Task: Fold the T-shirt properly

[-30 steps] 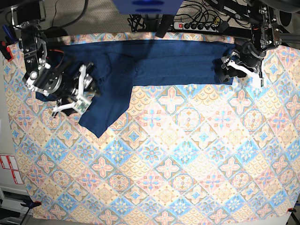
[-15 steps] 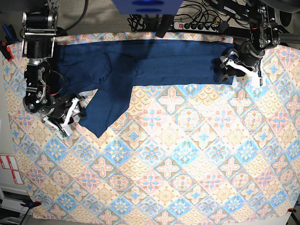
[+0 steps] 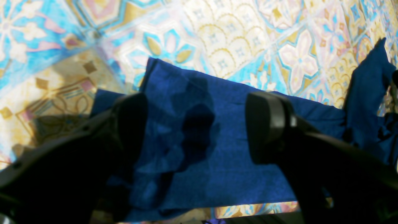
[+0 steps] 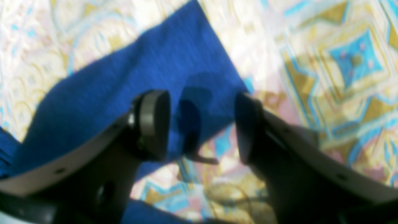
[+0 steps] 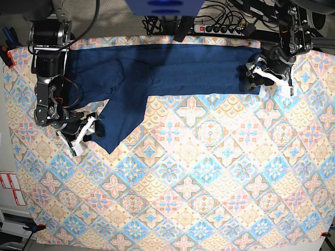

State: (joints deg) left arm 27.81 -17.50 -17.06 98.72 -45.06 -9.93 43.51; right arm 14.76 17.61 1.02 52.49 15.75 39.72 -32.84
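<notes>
1. Base view shows the T-shirt [image 5: 172, 68] stretched in a long band along the far edge of the desk [image 5: 209, 198], with one sleeve hanging down at a slant toward the near side, close to the desk's left edge as this view shows it.
2. Over that sleeve's cuff hovers the right pincer [image 5: 88, 133], its jaws spread wide; the wrist view shows the blue cuff end lying flat between and beneath the two pads [image 4: 154, 124], untouched.
3. At the far corner on the other side, the left pincer [image 5: 256, 73] stands over the shirt's end, jaws wide apart, fabric flat below them.
4. A patterned cloth [image 5: 172, 172] covers the desk.
</notes>
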